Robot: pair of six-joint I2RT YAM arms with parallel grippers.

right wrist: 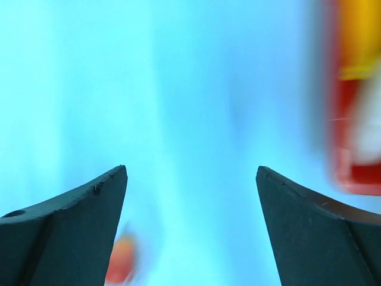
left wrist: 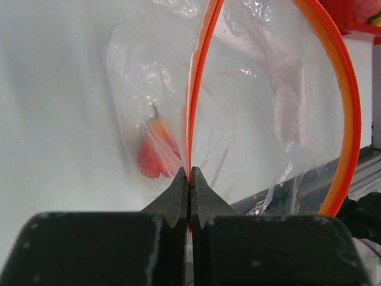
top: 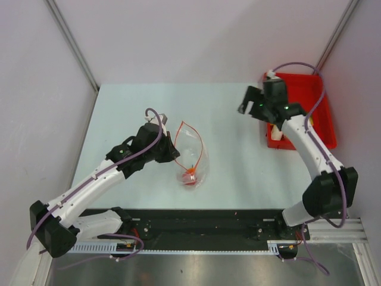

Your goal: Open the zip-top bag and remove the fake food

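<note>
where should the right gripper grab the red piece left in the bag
Probably the red piece across its rounded body, reaching in through the zip-top bag mouth from the right: the left gripper is shut on one side of the zip strip, holding the loop open, and the right gripper is open.

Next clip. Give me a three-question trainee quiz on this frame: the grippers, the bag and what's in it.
1. True or false: the left gripper is shut on the zip-top bag.
2. The right gripper is: A open and holding nothing; B shut on a toy; C shut on the bag.
3. Fill in: a red piece of fake food lies ___ the bag.

Key: 1 true; 2 A; 3 inside.
</note>
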